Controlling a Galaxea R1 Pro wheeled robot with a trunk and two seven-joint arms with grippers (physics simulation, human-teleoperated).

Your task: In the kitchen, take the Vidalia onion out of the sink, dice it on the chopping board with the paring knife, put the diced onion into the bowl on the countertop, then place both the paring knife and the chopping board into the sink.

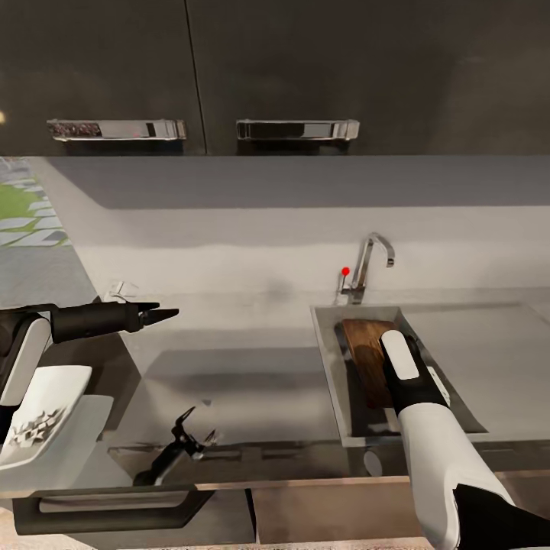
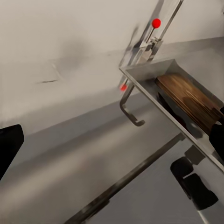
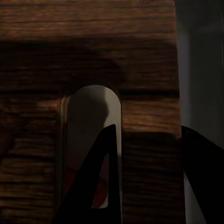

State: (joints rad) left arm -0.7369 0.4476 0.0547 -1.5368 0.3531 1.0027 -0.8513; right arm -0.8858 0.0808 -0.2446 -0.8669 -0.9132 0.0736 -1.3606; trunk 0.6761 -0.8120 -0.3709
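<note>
Chopping board (image 1: pixel 368 353) sits tilted in the sink (image 1: pixel 330 397), right of centre in the head view, its far end propped toward the chrome tap (image 1: pixel 369 263) with the red-tipped lever (image 1: pixel 345 271). That lean looks like the result of being lowered in by one end. The right gripper (image 3: pixel 149 177) grips the near end: in the right wrist view one dark finger (image 3: pixel 100 179) passes through the board's slot-shaped handle hole (image 3: pixel 91 116) and the other lies outside the board's edge, so the jaws pinch the wood between hole and rim. Something red shows through the slot, possibly the paring knife beneath; I cannot tell for sure. At the left edge, the white bowl (image 1: pixel 42 416) holds pale diced pieces (image 1: pixel 34 428). The left gripper (image 1: pixel 156 313) hovers over the countertop (image 1: pixel 244 382), fingers spread wide and holding nothing, probably parked clear.
</note>
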